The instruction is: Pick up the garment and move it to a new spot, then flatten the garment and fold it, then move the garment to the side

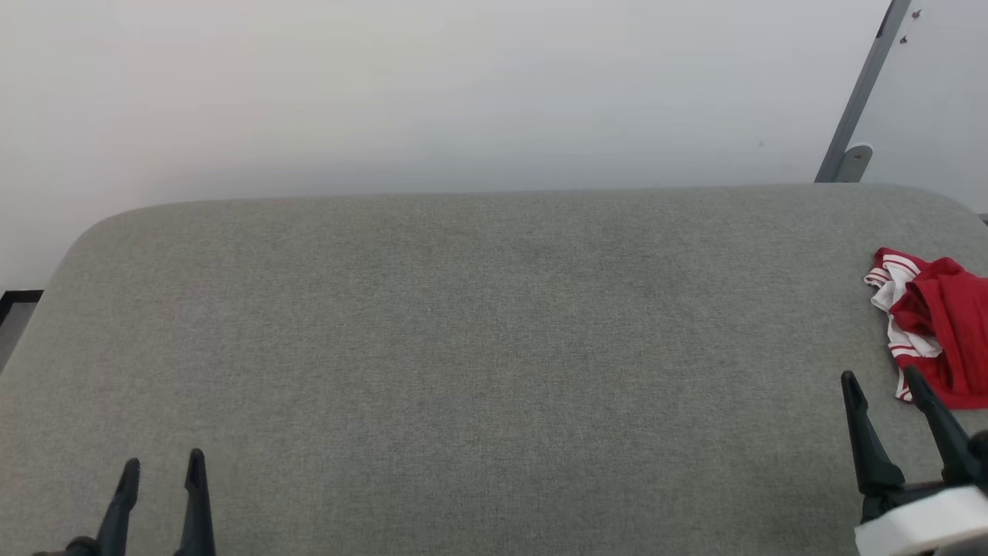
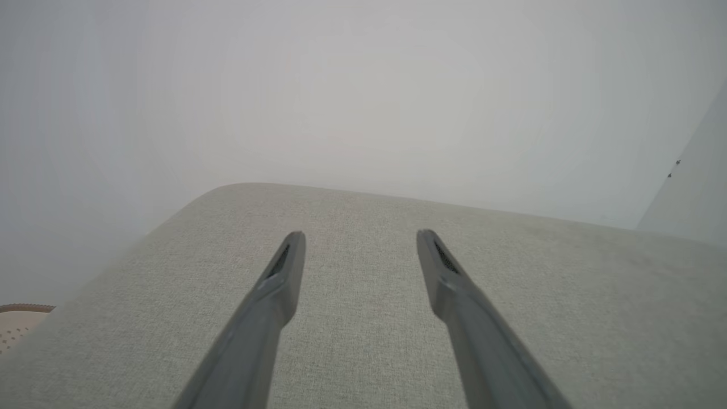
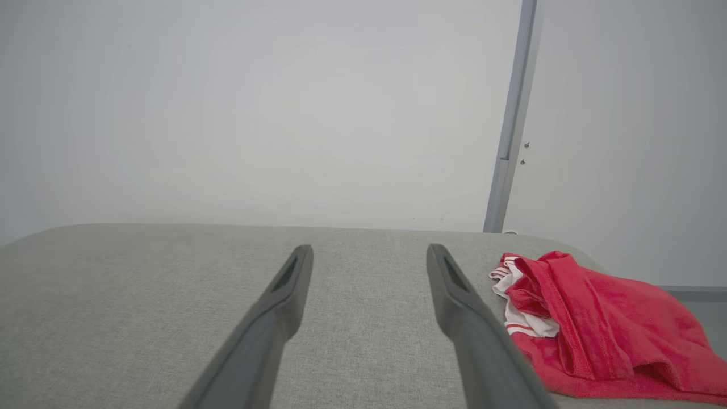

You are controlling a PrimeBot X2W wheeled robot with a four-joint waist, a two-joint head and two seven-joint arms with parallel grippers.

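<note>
The garment point(image 1: 938, 328) is a red jersey with white, red-striped trim, lying crumpled at the far right edge of the grey fabric surface point(image 1: 463, 347). In the right wrist view the garment point(image 3: 596, 329) lies just right of my fingers. My right gripper point(image 1: 882, 378) stands open at the lower right, its fingertips beside the garment's near left edge, with nothing between them; they do not touch the cloth. My left gripper point(image 1: 164, 463) is open at the lower left, far from the garment, over bare fabric. In both wrist views the right gripper point(image 3: 369, 250) and the left gripper point(image 2: 360, 236) hold nothing.
A pale wall point(image 1: 463, 93) runs behind the surface. A grey metal post point(image 1: 861, 100) with a foot bracket leans at the back right corner. The surface has rounded far corners, and a strip of floor point(image 1: 15, 309) shows past its left edge.
</note>
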